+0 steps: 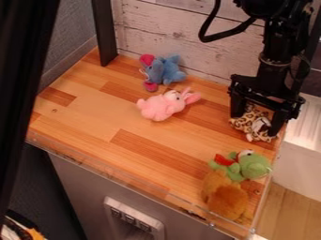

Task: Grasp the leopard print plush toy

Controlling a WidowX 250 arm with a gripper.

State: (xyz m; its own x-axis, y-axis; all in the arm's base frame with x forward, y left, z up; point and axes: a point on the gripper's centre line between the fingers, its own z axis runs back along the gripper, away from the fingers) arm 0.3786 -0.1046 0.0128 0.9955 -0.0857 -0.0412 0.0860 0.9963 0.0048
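Leopard-print plush (248,122) lies at my gripper (256,124), between its widely parted fingers, near the edge of the wooden tabletop (94,115). Closing off-centre could pinch only loose fabric and let it slip; a sideways nudge might tip it over that edge.

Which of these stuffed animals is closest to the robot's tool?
The leopard-spotted one, between the spread fingers of the tool; the pink, blue, green and orange-brown toys lie farther off.
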